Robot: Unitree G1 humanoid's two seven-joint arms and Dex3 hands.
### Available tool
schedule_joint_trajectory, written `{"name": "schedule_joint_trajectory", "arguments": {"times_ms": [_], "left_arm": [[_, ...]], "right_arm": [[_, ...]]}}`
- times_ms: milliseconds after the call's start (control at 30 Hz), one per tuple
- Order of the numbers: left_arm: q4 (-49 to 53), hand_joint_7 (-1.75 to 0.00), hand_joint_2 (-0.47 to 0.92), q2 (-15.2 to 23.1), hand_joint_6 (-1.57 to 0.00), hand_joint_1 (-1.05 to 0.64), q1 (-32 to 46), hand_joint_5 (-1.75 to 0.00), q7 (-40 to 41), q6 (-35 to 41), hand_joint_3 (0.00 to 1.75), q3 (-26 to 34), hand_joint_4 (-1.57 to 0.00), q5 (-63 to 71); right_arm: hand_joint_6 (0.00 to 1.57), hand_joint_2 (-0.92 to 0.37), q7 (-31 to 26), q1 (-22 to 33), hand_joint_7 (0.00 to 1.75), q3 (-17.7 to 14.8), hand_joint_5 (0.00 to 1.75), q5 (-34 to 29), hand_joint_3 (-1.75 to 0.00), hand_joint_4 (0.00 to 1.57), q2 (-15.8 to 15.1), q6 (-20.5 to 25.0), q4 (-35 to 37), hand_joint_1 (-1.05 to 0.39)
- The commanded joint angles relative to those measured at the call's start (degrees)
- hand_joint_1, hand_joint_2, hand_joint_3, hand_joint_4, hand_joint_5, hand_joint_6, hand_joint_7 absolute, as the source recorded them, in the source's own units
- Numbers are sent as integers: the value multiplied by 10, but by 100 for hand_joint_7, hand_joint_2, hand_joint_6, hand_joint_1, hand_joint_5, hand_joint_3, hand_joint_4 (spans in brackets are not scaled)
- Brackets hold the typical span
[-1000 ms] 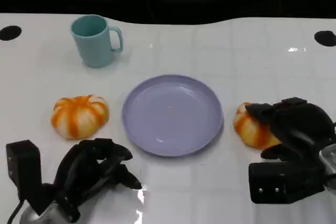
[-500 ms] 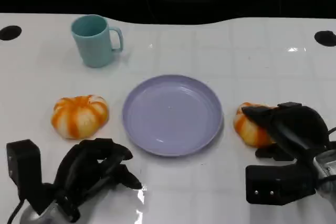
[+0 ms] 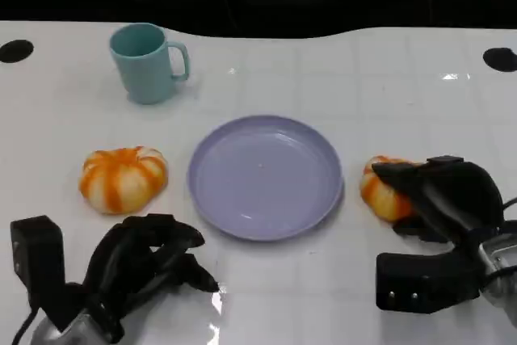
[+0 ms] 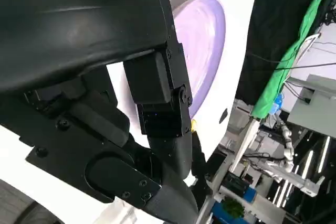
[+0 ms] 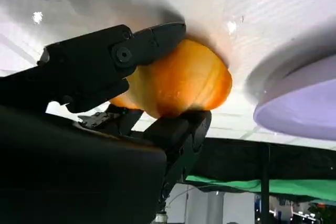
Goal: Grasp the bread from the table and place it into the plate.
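Your right hand (image 3: pixel 440 199) is closing around the orange-striped bread (image 3: pixel 385 190) on the white bench (image 3: pixel 323 70), at 3 o'clock from the lilac plate (image 3: pixel 265 177), long axis unclear. The right wrist view shows fingers (image 5: pixel 131 51) closing on it. Your left hand (image 3: pixel 141 268) rests curled, holding nothing, at 7 o'clock.

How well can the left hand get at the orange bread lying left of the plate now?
Probably yes. The left hand hovers over the table just in front of that bread, with bare table between them. The plate stands in the middle of the table and the cup at the back left.
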Motion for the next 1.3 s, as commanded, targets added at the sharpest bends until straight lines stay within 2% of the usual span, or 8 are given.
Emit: {"name": "schedule_joint_trajectory", "arguments": {"times_ms": [33, 200, 267, 367, 467, 533, 900, 1300], "left_arm": [[0, -22, 74, 6, -157, -105, 11, -46, 7, 4, 0, 1, -157, 5], [1, -21, 74, 6, -157, -105, 11, -46, 5, 0, 0, 1, -157, 5], [0, -20, 74, 6, -157, -104, 11, -46, 4, 3, 0, 1, -157, 4], [-2, -20, 74, 6, -157, -104, 11, -45, 6, 6, 0, 0, -157, 4], [-4, -20, 75, 5, -157, -104, 12, -45, 9, 3, 0, -1, -157, 6], [-3, -20, 74, 4, -157, -105, 12, -45, 8, 2, 0, -1, -157, 6], [1, -19, 75, 4, -157, -104, 11, -44, 4, -1, 0, -1, -157, 6], [7, -21, 75, 4, -157, -104, 9, -46, -2, -3, 0, 0, -157, 4]], "right_arm": [[108, -87, -31, -2, 9, 11, 138, 6, -1, 78, -1, -13, 50, -17], [123, -89, -78, -8, 24, 20, 165, 6, -1, 80, -4, -40, 76, -23], [109, -91, -93, -9, 61, 23, 171, 5, 0, 81, -7, -52, 82, -25], [102, -92, -110, -11, 78, 26, 174, 8, -4, 86, -10, -70, 91, -27], [79, -92, -126, -12, 148, 26, 175, 13, -13, 92, -11, -82, 98, -25], [73, -91, -142, -12, 169, 28, 175, 11, -21, 96, -12, -85, 97, -23], [74, -47, -185, -10, 174, 19, 175, 23, -91, 102, -14, -108, 72, -24], [77, -21, -198, 2, 175, -16, 175, 53, -130, 105, -23, -137, 21, -11]]}}
